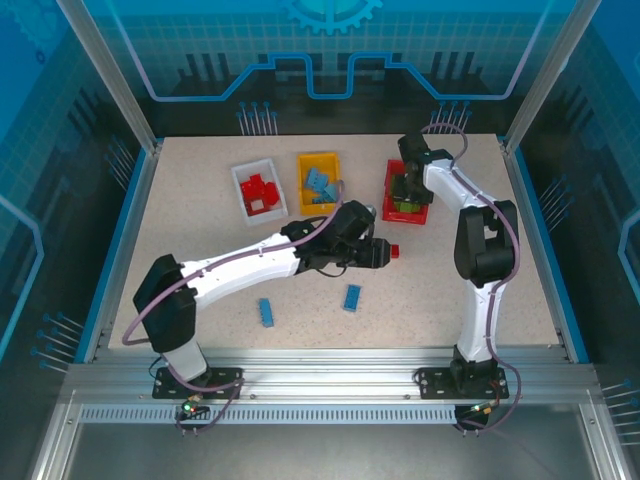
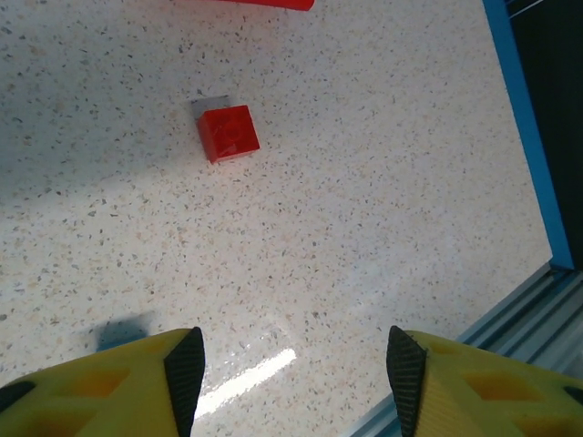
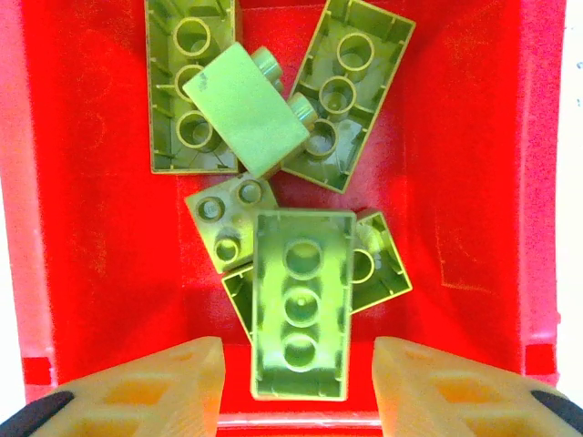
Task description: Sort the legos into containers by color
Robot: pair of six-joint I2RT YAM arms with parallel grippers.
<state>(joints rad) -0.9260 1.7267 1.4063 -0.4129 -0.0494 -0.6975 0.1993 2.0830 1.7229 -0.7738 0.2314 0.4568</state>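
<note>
- The red brick (image 2: 229, 133) lies alone on the bare table (image 2: 383, 228), just ahead of your left gripper (image 2: 293, 369) and near the red bin (image 1: 391, 190)
- The left gripper's jaws stand wide apart and hold nothing
- Expect this brick to be light, rigid and smooth-sided, so it will likely skid or twist if you pinch it off-centre; close on two opposite flat walls, low down
- From above it looks close to square, so you have no clear long axis to use; its edges sit slightly turned against the line of the fingers, so I judge a small wrist roll is needed first
- It belongs in the white bin (image 1: 240, 175), where the other reds lie
- Your right gripper (image 3: 298, 387) hangs over the red bin with its jaws apart; a long lime brick (image 3: 301, 305) lies between the fingers with a gap on each side, hollow underside up, its long axis running straight away from the wrist
- Two blue bricks (image 1: 265, 311) (image 1: 352, 297) wait on the table nearer the bases, both oblong, their long axes running roughly near to far
</note>
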